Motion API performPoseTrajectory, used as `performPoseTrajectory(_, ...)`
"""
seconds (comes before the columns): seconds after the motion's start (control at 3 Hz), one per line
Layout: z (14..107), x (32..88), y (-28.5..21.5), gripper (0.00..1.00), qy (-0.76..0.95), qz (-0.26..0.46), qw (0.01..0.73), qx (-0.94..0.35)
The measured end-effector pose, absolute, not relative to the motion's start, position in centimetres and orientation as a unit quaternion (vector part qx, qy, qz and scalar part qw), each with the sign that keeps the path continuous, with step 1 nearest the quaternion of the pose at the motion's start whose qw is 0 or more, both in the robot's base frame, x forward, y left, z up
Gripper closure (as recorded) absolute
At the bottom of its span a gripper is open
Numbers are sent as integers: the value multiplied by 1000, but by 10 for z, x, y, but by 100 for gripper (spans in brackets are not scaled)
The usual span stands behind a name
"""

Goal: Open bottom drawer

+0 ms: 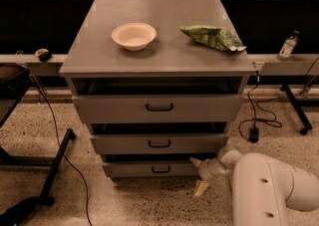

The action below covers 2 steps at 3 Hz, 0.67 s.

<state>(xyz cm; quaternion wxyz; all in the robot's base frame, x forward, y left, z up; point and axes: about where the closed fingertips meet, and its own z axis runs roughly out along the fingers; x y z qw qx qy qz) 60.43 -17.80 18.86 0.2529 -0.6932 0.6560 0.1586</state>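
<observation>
The bottom drawer is the lowest of three grey drawers in the grey cabinet, with a low plain front and a small black loop handle. It stands out only slightly from the cabinet. My gripper is at the right end of that drawer's front, near the floor, to the right of the handle. Its two pale fingers are spread apart, one at drawer height and one lower by the floor, with nothing between them. My white arm reaches in from the lower right.
The middle drawer and top drawer also stand slightly out. A bowl and a green chip bag lie on the cabinet top. A black stand leg and cable are at left; a power cord is at right.
</observation>
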Motion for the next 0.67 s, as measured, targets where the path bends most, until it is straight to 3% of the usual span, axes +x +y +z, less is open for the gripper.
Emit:
performPoseTrajectory(0.33,176,602,-178,7,659,160,243,-694)
performPoseTrajectory(0.67,176,605,-177,7,658,157,243,-695)
